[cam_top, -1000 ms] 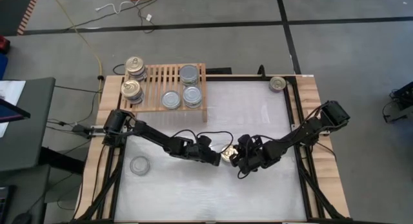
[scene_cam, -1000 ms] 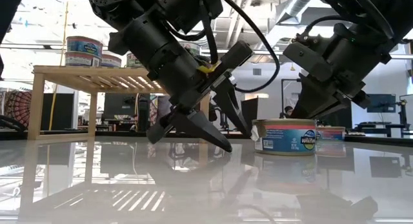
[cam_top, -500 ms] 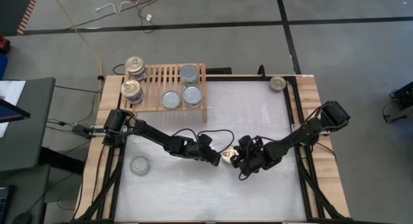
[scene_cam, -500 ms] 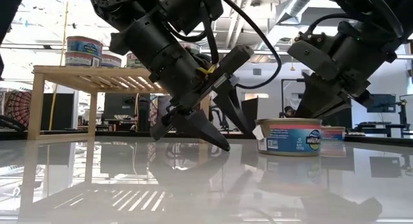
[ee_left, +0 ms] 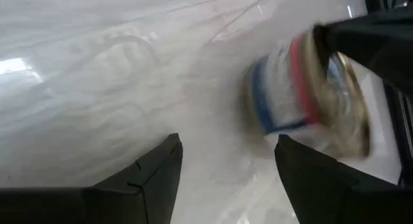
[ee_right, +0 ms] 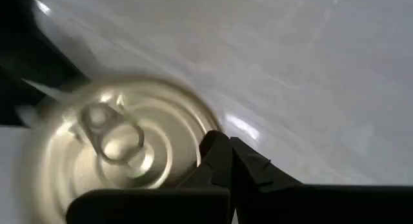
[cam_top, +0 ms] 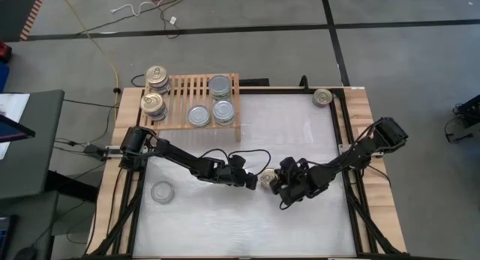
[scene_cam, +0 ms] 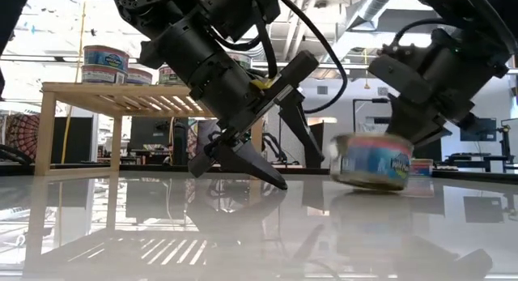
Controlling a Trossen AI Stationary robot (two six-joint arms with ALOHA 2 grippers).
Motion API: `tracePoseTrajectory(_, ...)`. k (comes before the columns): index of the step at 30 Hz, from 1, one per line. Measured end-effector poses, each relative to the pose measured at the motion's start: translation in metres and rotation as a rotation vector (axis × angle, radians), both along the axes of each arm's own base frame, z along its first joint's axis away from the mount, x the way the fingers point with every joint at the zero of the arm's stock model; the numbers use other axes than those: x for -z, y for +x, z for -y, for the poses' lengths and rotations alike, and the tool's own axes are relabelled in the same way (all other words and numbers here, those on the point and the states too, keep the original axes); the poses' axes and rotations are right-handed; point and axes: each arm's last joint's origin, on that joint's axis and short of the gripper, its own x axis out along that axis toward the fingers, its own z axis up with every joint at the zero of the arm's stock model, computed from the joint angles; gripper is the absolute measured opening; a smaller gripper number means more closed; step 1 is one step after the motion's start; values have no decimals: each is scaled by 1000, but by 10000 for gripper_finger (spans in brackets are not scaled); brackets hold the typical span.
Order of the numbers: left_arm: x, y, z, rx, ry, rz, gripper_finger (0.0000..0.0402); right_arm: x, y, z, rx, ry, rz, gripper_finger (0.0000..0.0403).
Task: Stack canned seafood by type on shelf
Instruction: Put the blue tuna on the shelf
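Note:
A gold-topped can (cam_top: 266, 177) with a blue and red label (scene_cam: 372, 161) sits tilted on the white tabletop, between my two grippers. My left gripper (cam_top: 253, 183) stands open just left of it, with nothing between its fingers (ee_left: 155, 169); the can (ee_left: 303, 88) lies a little beyond them. My right gripper (cam_top: 276, 183) is shut and comes down onto the can's top (ee_right: 116, 140). The light-wood shelf (cam_top: 180, 91) at the far left carries gold-topped cans (cam_top: 154, 91) at its left end and silver-topped cans (cam_top: 214, 103) at its right. My right gripper presses its shut fingertips (ee_right: 222, 156) against the rim of the can's gold pull-tab top (ee_right: 205, 135), slanting down from the table's right side. The can is tilted, one side of its bottom raised off the table.
A silver-topped can (cam_top: 163, 192) lies loose near the table's left edge. Another can (cam_top: 322, 97) sits at the far right corner. The shelf's legs (scene_cam: 47, 135) stand at the far left, and the white tabletop (cam_top: 300, 132) stretches between shelf and grippers.
My left gripper has opened wider while staying in place. The can, upright a second ago, has tipped and shifted slightly toward the table's right under my shut right gripper.

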Motion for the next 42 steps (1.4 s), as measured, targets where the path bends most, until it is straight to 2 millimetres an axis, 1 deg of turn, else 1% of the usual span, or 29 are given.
tracePoseTrajectory(6, -1, 0, 4, 41, 20, 9, 238, 6, -4, -2, -12, 58, -61, 20)
tracePoseTrajectory(11, -11, 9, 5, 72, -71, 148, 238, 8, -3, -3, -12, 27, -50, 20)
tracePoseTrajectory(15, -18, 14, 0, 80, -108, 220, 237, 7, -4, -6, -19, 8, -41, 20)
tracePoseTrajectory(21, -18, 15, -5, 64, -99, 225, 237, 7, -11, -9, -18, -13, -68, 20)
tracePoseTrajectory(26, -18, 15, -6, 35, -90, 230, 237, 5, -29, -16, -3, -39, -118, 20)
tracePoseTrajectory(33, -15, 13, -9, -37, -19, 203, 237, 3, -61, -35, -2, -80, -157, 23)
tracePoseTrajectory(38, -15, 13, -13, -36, 107, 188, 237, 2, -79, -47, -12, -87, -148, 26)
tracePoseTrajectory(42, -15, 13, -15, -12, 175, 178, 240, 1, -89, -54, -23, -89, -139, 26)
